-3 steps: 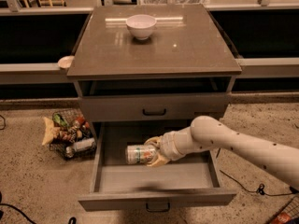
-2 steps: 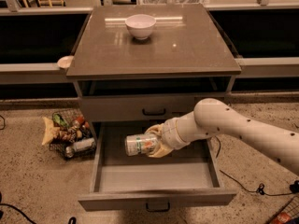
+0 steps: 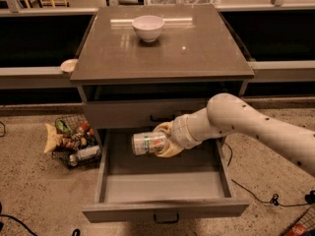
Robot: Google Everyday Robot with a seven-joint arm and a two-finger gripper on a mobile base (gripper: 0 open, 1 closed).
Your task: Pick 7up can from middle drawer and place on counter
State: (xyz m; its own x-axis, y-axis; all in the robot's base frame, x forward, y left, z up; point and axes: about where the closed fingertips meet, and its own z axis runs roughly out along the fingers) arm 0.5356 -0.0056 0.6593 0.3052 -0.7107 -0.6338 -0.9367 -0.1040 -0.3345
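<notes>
At the far left a wire basket [image 3: 74, 144] of packets and bottles sits on the floor beside the cabinet. Above it a small pale disc [image 3: 68, 65] rests on the ledge. On the bench [image 3: 197, 53] a white bowl [image 3: 148, 27] stands upright near the back edge, left of centre. Below, the middle drawer [image 3: 167, 188] is pulled wide open. The 7up can [image 3: 145, 143] lies on its side over the back of the tray, its free end pointing left, just under the upper drawer front [image 3: 123, 116]. My hand [image 3: 162, 140] grips the can's right end, fingers clamped snugly around it. My arm [image 3: 246, 127] reaches in from the right, below the bench's front edge.
</notes>
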